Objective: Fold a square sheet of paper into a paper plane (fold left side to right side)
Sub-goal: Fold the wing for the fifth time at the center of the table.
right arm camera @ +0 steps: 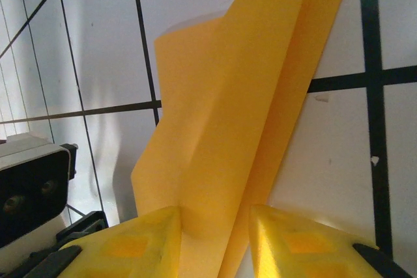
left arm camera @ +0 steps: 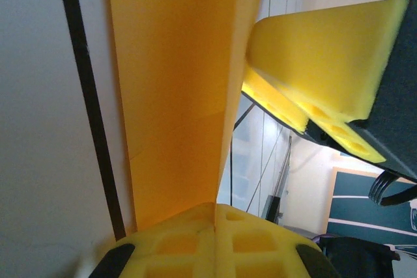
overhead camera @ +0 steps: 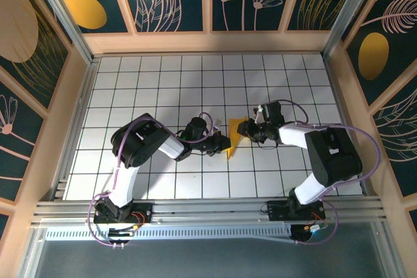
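The yellow-orange paper [overhead camera: 234, 137], folded into a narrow creased shape, stands partly lifted off the white grid table [overhead camera: 163, 83] between my two grippers. In the left wrist view the paper [left arm camera: 176, 83] runs up from my left gripper [left arm camera: 215, 211], whose yellow foam pads are pressed together on its lower edge. That gripper [overhead camera: 220, 143] sits at the paper's near left end. My right gripper [overhead camera: 250, 130] is at the paper's right side. Its fingers [right arm camera: 146, 242] stand apart in the right wrist view, with the creased paper [right arm camera: 241, 96] passing between them; right gripper [right arm camera: 214, 229].
The right gripper's yellow pads [left arm camera: 326, 50] loom close on the right of the left wrist view. Wooden walls [overhead camera: 208, 42] ring the gridded table on three sides. An aluminium rail [overhead camera: 208, 209] runs along the near edge by the arm bases.
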`<action>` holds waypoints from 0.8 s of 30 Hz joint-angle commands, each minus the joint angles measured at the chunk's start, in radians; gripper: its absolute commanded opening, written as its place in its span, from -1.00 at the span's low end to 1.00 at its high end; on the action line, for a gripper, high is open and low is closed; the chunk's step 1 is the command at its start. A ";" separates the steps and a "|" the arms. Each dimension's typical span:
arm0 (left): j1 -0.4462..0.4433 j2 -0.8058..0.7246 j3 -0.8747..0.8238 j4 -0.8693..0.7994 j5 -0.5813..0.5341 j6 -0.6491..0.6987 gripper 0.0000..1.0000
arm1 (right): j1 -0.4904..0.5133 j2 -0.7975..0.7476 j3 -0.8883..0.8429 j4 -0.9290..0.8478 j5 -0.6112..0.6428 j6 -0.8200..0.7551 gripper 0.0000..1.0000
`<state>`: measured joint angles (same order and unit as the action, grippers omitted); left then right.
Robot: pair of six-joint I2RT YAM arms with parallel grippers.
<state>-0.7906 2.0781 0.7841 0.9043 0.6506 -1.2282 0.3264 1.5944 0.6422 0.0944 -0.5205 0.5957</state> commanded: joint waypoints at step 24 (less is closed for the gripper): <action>0.053 -0.040 0.024 -0.132 -0.025 0.082 -0.29 | 0.022 0.076 0.026 -0.032 0.073 -0.031 -0.34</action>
<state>-0.7517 2.0293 0.7834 0.8364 0.6476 -1.1889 0.3386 1.6325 0.6601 0.0914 -0.5049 0.5964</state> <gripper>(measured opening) 0.353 0.329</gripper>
